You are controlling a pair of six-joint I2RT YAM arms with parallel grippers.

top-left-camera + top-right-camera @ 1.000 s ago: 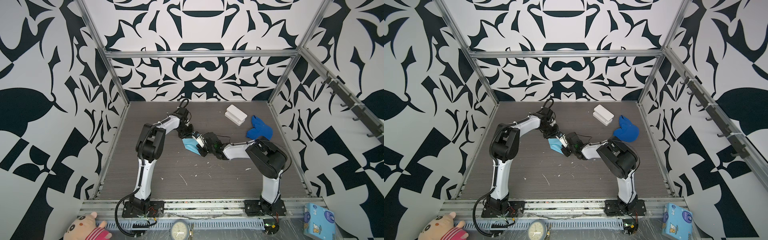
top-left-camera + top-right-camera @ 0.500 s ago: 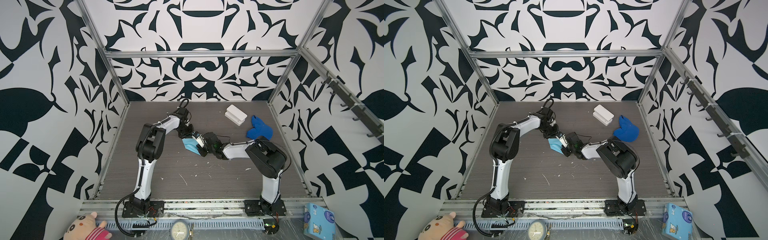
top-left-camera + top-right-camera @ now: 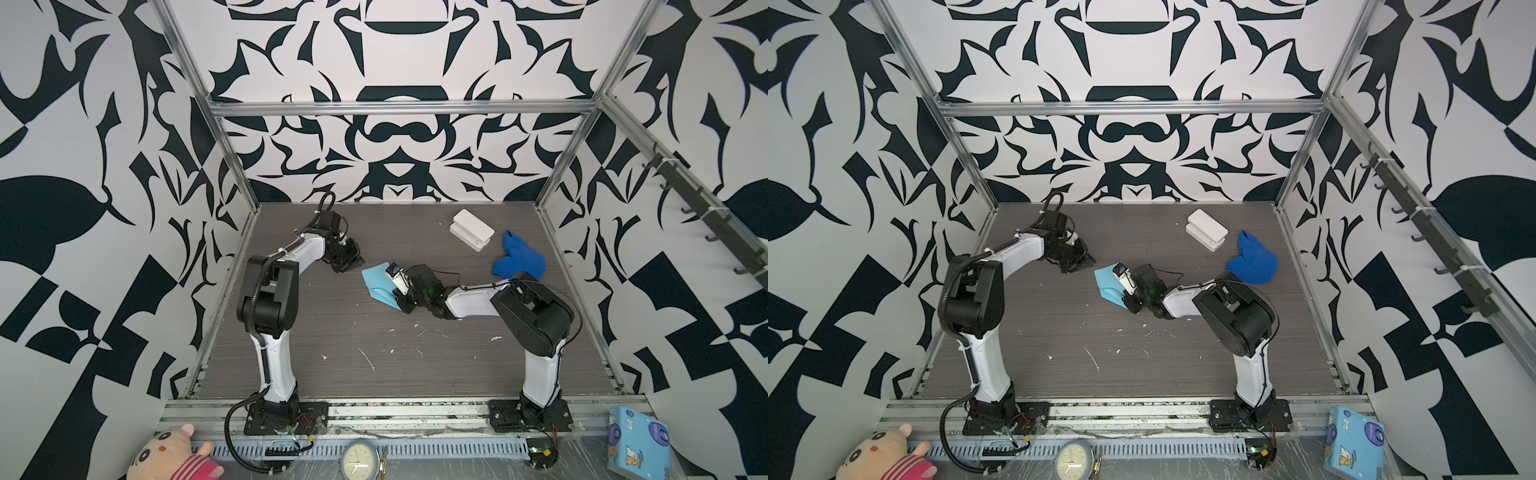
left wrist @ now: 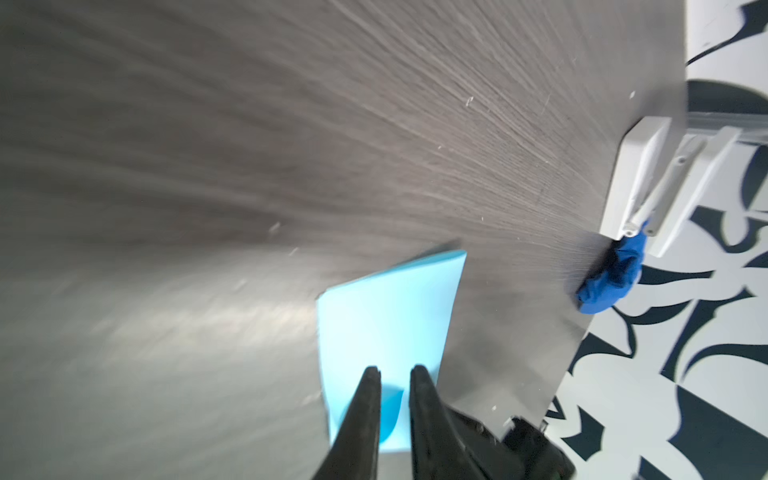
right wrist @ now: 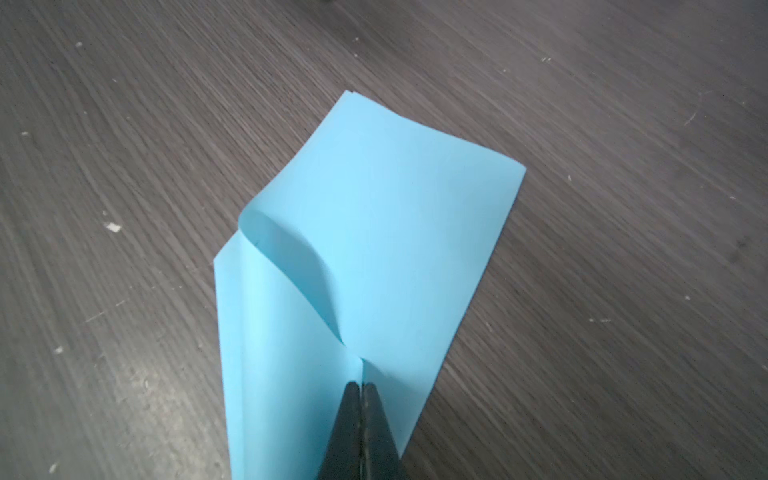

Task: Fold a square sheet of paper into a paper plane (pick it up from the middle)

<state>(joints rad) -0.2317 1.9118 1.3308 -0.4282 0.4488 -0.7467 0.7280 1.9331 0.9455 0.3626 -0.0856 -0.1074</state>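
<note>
Right wrist view puts the square sheet of thin, matte light-blue paper (image 5: 395, 232) mid-frame on the dark wood-grain table (image 5: 623, 187). It is pinched at its near edge by the right claw (image 5: 360, 385), whose jaws are clenched tight on a small raised ridge of it. We judge the step in hand to be setting the centre fold. To do it well we would keep that pinch fixed, bring the left claw (image 4: 395, 372), its jaws a narrow gap apart and grasping nothing, onto the loose layer, and press it flat so the edges meet. The sheet is doubled over but unpressed: one layer bulges in a soft curl at centre left, and no point shows yet. In both top views it lies just left of centre, with the left claw near its upper-left corner.
</note>
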